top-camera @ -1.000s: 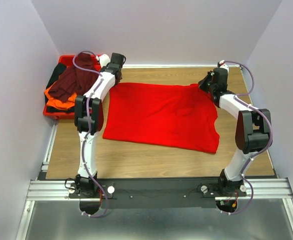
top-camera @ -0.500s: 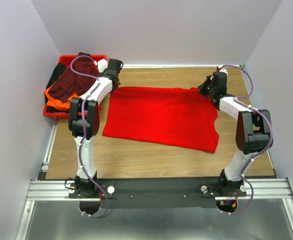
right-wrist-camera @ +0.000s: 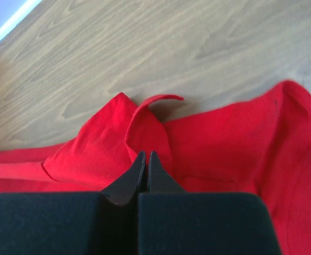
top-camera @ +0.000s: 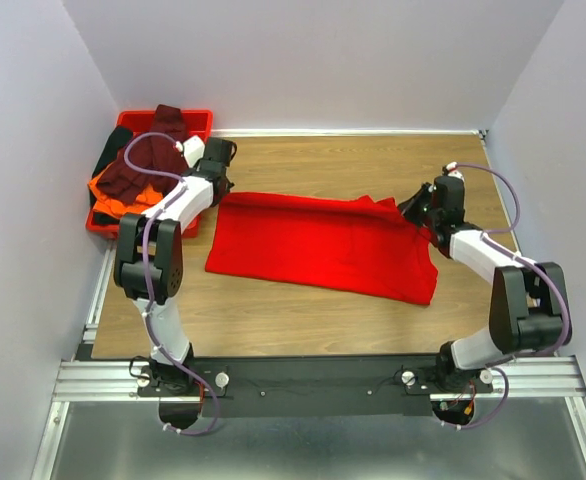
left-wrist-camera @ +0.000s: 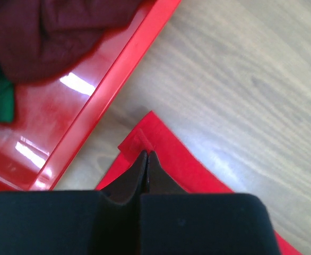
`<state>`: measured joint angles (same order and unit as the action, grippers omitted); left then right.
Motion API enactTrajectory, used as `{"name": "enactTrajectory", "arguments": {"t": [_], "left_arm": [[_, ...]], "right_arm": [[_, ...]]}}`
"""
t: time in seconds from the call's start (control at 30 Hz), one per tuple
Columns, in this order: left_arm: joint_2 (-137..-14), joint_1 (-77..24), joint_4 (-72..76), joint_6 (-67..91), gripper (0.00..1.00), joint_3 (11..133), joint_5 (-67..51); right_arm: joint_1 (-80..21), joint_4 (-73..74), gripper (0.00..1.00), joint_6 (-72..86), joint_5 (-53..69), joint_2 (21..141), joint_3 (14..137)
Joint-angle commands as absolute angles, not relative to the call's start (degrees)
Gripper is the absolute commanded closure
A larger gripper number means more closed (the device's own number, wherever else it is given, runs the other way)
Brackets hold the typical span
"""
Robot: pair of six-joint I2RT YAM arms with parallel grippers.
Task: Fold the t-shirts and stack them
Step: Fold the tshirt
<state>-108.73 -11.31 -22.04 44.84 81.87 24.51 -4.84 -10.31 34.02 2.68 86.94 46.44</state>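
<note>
Pale lavender walls close in a wooden table [top-camera: 303, 310]. At its far left corner sits a rigid red plastic tray [top-camera: 199, 115]. A crumpled dark maroon cloth t-shirt [top-camera: 145, 165] lies on top of the heap in it. An orange cloth t-shirt [top-camera: 108, 190] shows beneath, and a black cloth t-shirt [top-camera: 106, 155] hangs over the tray's left side. In the left wrist view a green patch [left-wrist-camera: 1, 103] shows under the maroon cloth; what it belongs to cannot be told.

A bright red cloth t-shirt [top-camera: 318, 245] lies spread across the middle of the table, outside the tray. The left gripper [left-wrist-camera: 146, 154] is closed tight, pinching its far left corner just beside the tray. The right gripper [right-wrist-camera: 146, 154] is likewise closed, pinching a raised fold at its far right edge.
</note>
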Motion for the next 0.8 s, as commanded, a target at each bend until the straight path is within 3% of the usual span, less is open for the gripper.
{"name": "enactTrajectory", "arguments": {"t": [0.0,0.17,0.3,0.6,0.77], "left_arm": [[-104.3,-10.9,-18.9,47.0,1.0,76.0,23.6],[-101.1,-11.1,-17.1,48.2,1.0,70.8,22.7],[-99.8,-11.1,-15.3,48.8,1.0,66.9,21.7],[-96.2,-11.2,-10.6,48.6,1.0,60.9,19.7],[-94.7,-11.2,-8.5,48.8,0.95,58.0,18.1]], "right_arm": [[-4.5,-10.5,0.99,35.6,2.3,82.4,42.4],[-4.6,-10.5,0.99,36.4,2.3,79.2,38.4],[-4.5,-10.6,0.92,36.5,2.8,77.8,36.4],[-4.5,-10.5,0.56,36.1,4.2,73.7,33.9],[-4.6,-10.3,0.53,35.0,5.4,77.6,38.4]]}}
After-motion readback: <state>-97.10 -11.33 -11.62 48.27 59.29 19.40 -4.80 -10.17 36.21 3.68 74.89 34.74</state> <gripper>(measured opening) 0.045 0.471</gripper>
